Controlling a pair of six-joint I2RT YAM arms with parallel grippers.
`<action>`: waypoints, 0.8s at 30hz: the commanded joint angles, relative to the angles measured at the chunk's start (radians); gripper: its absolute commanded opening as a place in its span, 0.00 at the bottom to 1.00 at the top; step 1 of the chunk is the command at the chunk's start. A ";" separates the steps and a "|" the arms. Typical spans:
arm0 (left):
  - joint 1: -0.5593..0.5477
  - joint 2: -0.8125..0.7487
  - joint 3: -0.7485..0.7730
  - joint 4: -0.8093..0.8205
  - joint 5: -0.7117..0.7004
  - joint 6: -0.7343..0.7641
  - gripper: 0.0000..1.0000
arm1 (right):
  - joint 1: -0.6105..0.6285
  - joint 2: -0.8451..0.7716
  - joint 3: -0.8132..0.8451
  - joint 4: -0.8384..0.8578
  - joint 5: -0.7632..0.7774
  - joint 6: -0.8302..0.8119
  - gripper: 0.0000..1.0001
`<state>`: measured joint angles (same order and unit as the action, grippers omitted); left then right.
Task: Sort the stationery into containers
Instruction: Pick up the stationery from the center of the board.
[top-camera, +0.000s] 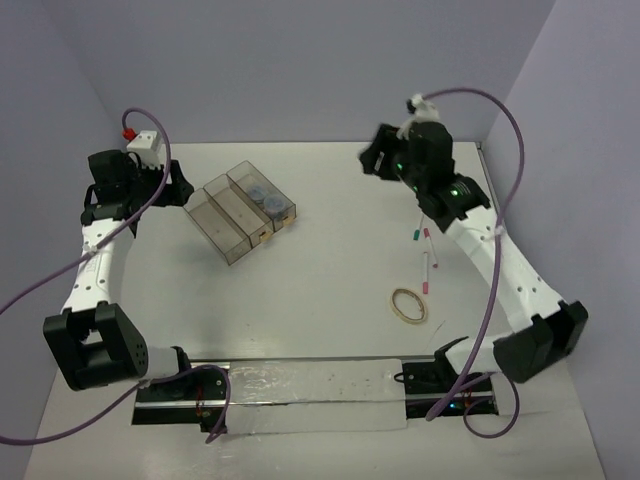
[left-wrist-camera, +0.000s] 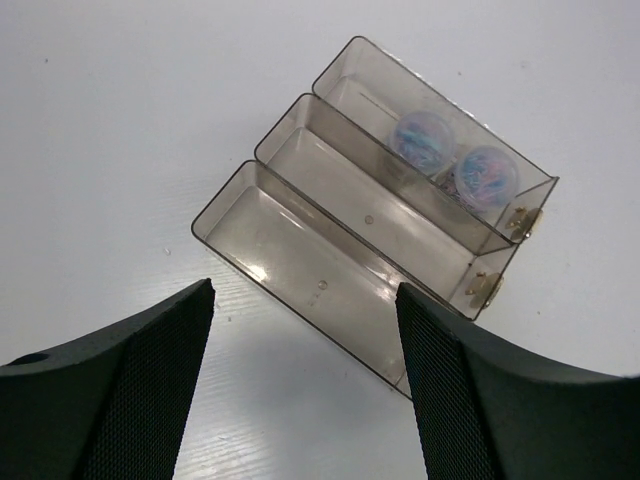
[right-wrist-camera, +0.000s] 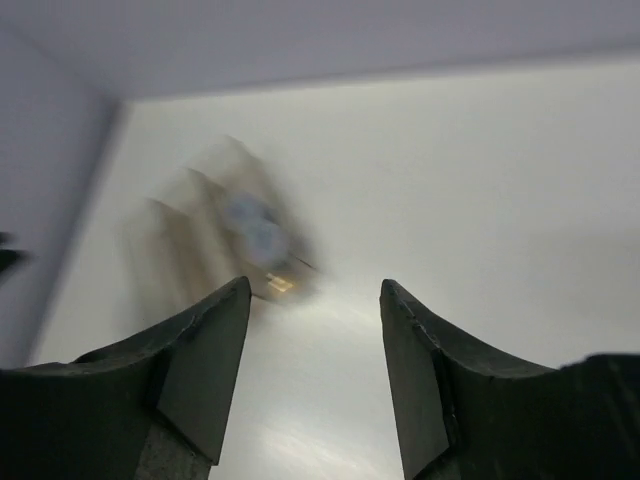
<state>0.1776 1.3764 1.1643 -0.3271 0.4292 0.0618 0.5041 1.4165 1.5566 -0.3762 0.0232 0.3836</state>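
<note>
The three joined clear bins (top-camera: 238, 212) sit at the back left. The rightmost bin holds two bluish-grey round pieces (top-camera: 263, 195). The other two bins look empty. My left gripper (top-camera: 178, 186) is open and empty just left of the bins. In the left wrist view the bins (left-wrist-camera: 330, 270) and round pieces (left-wrist-camera: 455, 158) lie ahead of the open gripper (left-wrist-camera: 305, 325). My right gripper (top-camera: 368, 158) is open and empty, raised at the back right. Thin white pens (top-camera: 428, 265) with green or red tips and the tan rubber-band loop (top-camera: 408, 304) lie just left of the right arm. No clear ring shows.
A white block with a red piece sits on the left arm's wrist. A clear sheet (top-camera: 310, 395) lies along the near edge between the arm bases. Walls close the table on three sides. The right wrist view shows the bins (right-wrist-camera: 215, 245) blurred, beyond the open gripper (right-wrist-camera: 315, 300).
</note>
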 joint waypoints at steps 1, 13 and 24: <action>0.003 -0.069 -0.032 0.000 0.066 0.049 0.81 | -0.092 -0.154 -0.379 -0.237 0.112 0.120 0.59; 0.003 -0.133 -0.087 -0.015 0.065 0.066 0.81 | -0.094 -0.402 -0.818 -0.486 0.225 0.367 0.58; 0.004 -0.154 -0.091 -0.024 0.103 0.046 0.82 | -0.122 -0.427 -0.911 -0.554 0.332 0.579 0.58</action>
<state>0.1776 1.2729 1.0721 -0.3582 0.4853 0.1097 0.3994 0.9837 0.6720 -0.9164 0.2872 0.8526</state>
